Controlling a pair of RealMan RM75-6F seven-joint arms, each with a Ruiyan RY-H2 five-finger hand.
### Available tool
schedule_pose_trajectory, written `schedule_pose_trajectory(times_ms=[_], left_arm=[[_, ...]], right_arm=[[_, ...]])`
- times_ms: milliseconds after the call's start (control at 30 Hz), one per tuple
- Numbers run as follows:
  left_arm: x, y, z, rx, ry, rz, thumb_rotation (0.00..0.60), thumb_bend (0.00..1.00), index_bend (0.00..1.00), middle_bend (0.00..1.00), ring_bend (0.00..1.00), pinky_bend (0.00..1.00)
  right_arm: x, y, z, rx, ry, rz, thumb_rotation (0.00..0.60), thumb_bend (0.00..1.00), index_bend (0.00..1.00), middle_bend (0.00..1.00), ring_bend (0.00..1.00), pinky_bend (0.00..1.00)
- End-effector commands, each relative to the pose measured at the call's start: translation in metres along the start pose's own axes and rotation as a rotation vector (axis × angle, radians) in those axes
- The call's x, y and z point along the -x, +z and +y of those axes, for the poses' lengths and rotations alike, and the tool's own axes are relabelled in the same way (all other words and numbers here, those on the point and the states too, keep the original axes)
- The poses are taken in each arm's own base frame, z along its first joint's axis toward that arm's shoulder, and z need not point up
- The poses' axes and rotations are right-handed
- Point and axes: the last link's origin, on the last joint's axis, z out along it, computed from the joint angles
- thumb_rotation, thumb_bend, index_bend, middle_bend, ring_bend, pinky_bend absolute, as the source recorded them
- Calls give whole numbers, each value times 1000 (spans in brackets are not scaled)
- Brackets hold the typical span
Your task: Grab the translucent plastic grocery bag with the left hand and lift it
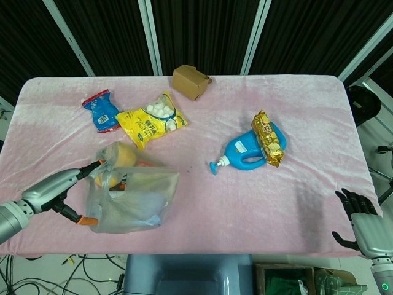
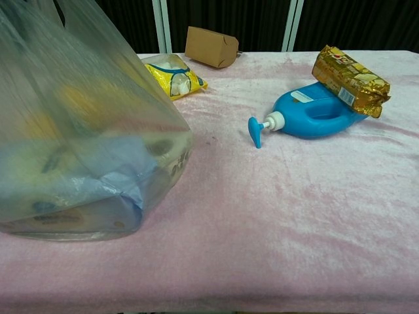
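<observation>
Pink velvety table (image 1: pixel 295 117) (dark curtains behind): left robot hand (image 1: pixel 73 193), spread open, touches bag (image 1: pixel 132 196).

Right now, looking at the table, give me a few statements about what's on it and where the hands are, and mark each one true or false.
1. The gold snack packet lies on the blue pump bottle. True.
2. The brown cardboard box sits inside the translucent plastic grocery bag. False: it stands apart, near the table's far edge.
3. The left hand is at the bag's left side, fingers spread. True.
4. The right hand holds the pump bottle. False: it holds nothing, off the table's near right corner.
5. The bag is lifted clear of the pink table. False: it rests there.
</observation>
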Motion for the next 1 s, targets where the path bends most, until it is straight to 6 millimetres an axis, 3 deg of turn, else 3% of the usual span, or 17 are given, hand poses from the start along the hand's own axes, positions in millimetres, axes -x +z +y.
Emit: schedule_pose_trajectory(times_ms=[33, 567, 1000], left_arm=[[1, 0, 1, -13, 4, -12, 600, 0, 70, 121, 94, 138], [-3, -13, -6, -46, -3, -16, 600, 0, 73, 127, 95, 140], [-1, -10, -9, -43, 1, -57, 600, 0, 105, 158, 120, 165]], right_arm=[[0, 0, 0, 0, 0, -1, 600, 213, 0, 0, 0, 31], [0, 0, 0, 2, 4, -2, 600, 213, 0, 0, 0, 31], [0, 0, 0, 5, 8, -1, 600, 212, 0, 0, 0, 31]])
